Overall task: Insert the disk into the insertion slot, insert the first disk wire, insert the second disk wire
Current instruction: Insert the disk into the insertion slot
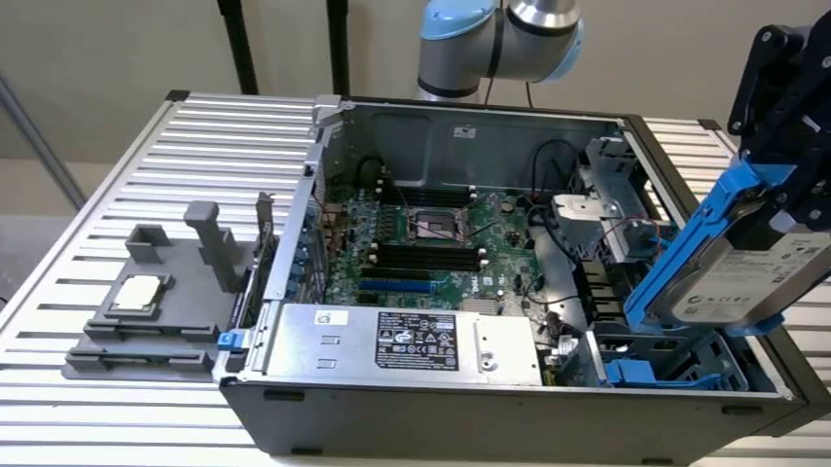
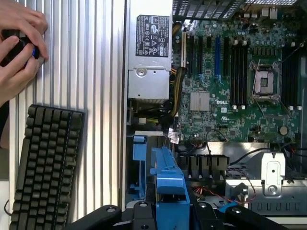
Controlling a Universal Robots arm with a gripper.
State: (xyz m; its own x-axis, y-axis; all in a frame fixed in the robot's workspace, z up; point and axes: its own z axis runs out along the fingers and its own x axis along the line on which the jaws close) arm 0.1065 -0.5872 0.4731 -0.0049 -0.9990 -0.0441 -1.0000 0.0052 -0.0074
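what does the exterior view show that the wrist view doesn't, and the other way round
Exterior view: the disk with its white label facing out, the robot arm's joint, and a grey fixture holding a chip.
Wrist view: a black keyboard and a person's hands.
Both: the open computer case, its motherboard, the silver power-supply box and the disk's blue carrier.

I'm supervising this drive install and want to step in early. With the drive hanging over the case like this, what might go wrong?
1. The disk, clamped in the gripper, is tilted above the insertion slot; lowered at that angle, it may catch on the slot's wall or blue clips.
2. Loose cables lie close to the slot and might get snagged or pinched.
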